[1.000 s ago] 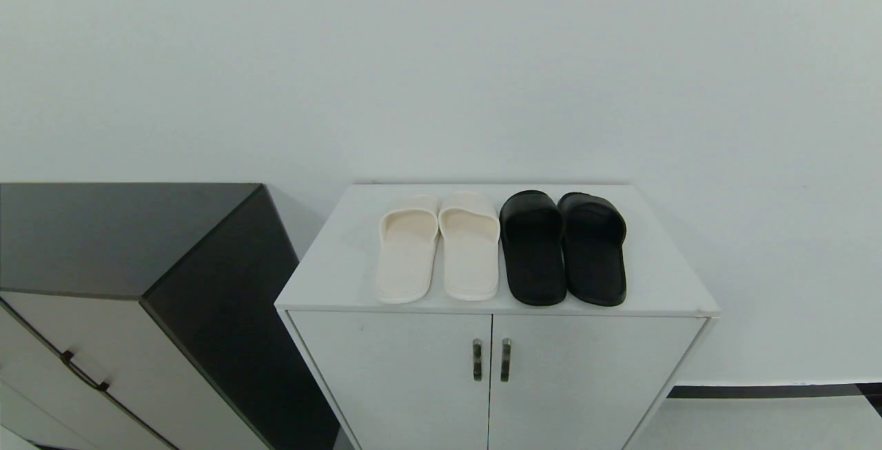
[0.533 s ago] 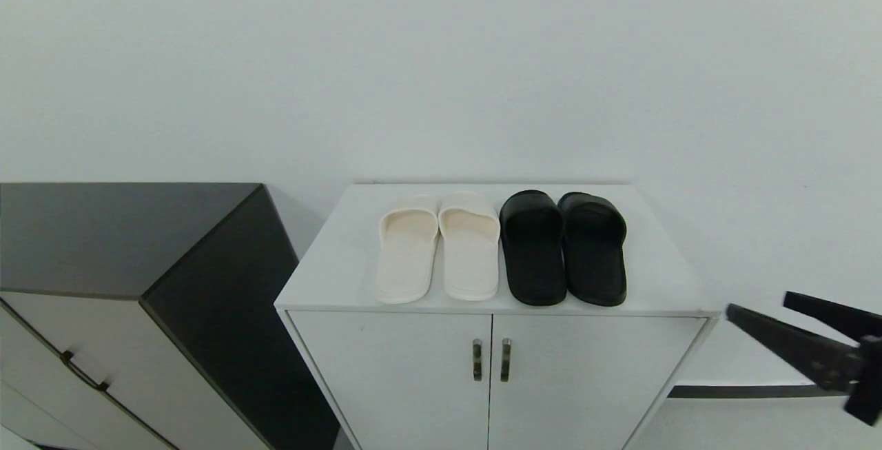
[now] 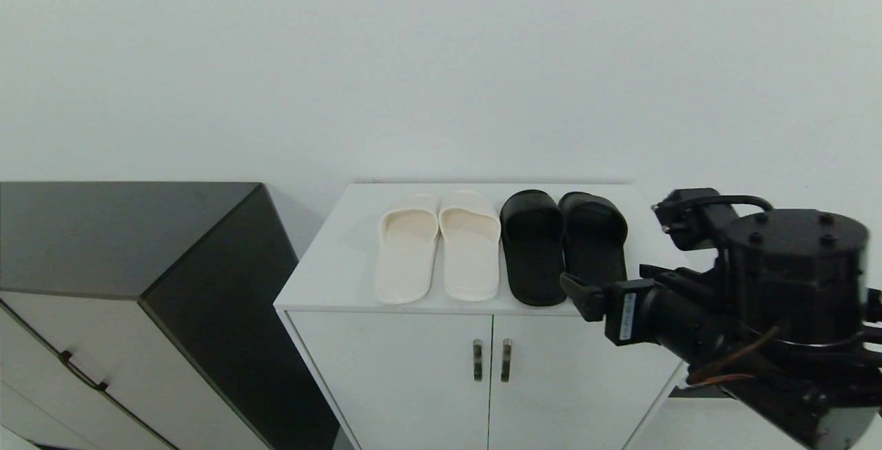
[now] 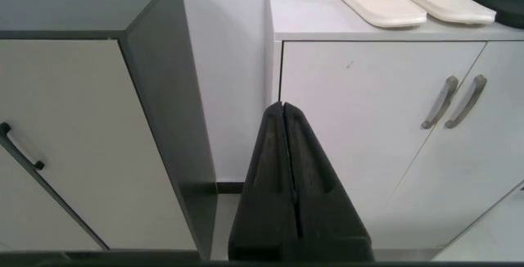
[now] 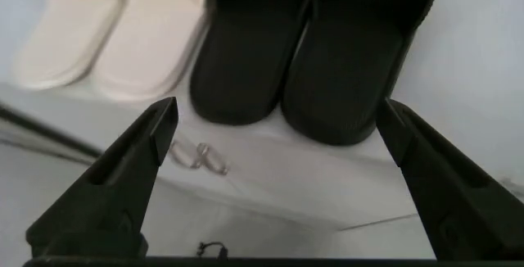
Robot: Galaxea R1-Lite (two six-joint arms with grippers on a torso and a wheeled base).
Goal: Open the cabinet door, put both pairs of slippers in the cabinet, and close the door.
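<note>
Two grippers. Right gripper [image 5: 278,107]: two black wedge-shaped fingers spread wide, gripping nothing, poised over the front edge of the white cabinet [image 3: 331,271] toward its right end, just before the heels of the black slippers [image 3: 534,250]. Left gripper [image 4: 283,115]: two matte black fingers pressed flat together into one blade, holding nothing, low in front of the white cabinet's left corner. On the white cabinet's flat top, four slippers in two pairs, lined up in one row with toes toward the wall [image 3: 441,57]: black slippers on the right half, cream slippers [image 3: 470,250] on the left half, the two pairs just beside each other. All four smooth, moulded and rounded, each with one broad band over the toe end. Under the top, two plain white doors [image 3: 393,381], both shut, meeting at the middle. Two slim upright metal handles [image 3: 477,360], one per door, close on either side of the seam. Left of the white cabinet, across a narrow gap, one dark cabinet [image 3: 207,298]: dark top and side, pale front, one dark bar handle [image 3: 83,371].
</note>
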